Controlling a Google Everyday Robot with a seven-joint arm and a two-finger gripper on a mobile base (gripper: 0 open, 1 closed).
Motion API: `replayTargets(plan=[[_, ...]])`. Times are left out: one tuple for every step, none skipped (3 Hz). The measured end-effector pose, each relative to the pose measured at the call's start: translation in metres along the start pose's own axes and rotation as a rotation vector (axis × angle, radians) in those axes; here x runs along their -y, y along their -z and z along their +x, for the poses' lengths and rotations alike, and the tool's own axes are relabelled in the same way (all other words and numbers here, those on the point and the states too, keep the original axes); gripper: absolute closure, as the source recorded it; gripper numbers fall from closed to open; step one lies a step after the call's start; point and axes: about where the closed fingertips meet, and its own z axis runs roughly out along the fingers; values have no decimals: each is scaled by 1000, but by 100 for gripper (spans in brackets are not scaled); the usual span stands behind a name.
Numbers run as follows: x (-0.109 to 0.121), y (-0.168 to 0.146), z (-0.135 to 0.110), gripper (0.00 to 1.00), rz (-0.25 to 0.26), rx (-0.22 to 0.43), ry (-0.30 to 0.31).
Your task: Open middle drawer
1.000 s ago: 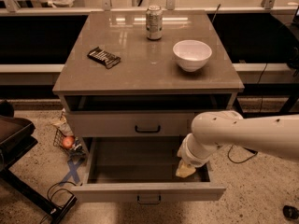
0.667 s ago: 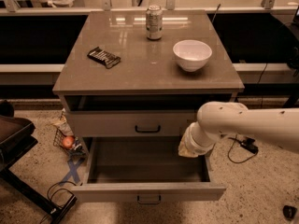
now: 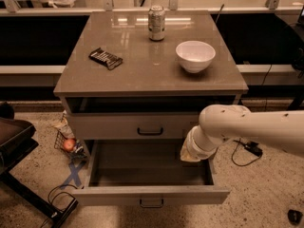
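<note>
The middle drawer [image 3: 151,194] is pulled far out of the cabinet; its empty grey inside shows, and its small dark bar handle [image 3: 152,203] faces me. Above it, the upper drawer front [image 3: 118,126] with its own handle stands nearly shut. The lowest drawer is hidden under the open one. My white arm [image 3: 247,127] comes in from the right. My gripper [image 3: 189,154] hangs at the arm's end over the right rear corner of the open drawer, above its right wall; it holds nothing that I can see.
On the cabinet top [image 3: 142,70] stand a drink can [image 3: 156,23], a white bowl [image 3: 195,56] and a dark snack bar [image 3: 105,58]. On the floor at left are a wire basket with an apple [image 3: 69,144], cables and a dark chair [image 3: 14,137].
My arm's end has moved a little along the open drawer's right side toward the cabinet. The drawer has stayed pulled out.
</note>
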Motion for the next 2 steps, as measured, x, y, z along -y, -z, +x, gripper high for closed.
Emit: replayTargets(plan=[[-5, -23, 2, 100, -27, 12, -9], [-13, -71, 3, 100, -58, 78, -25]])
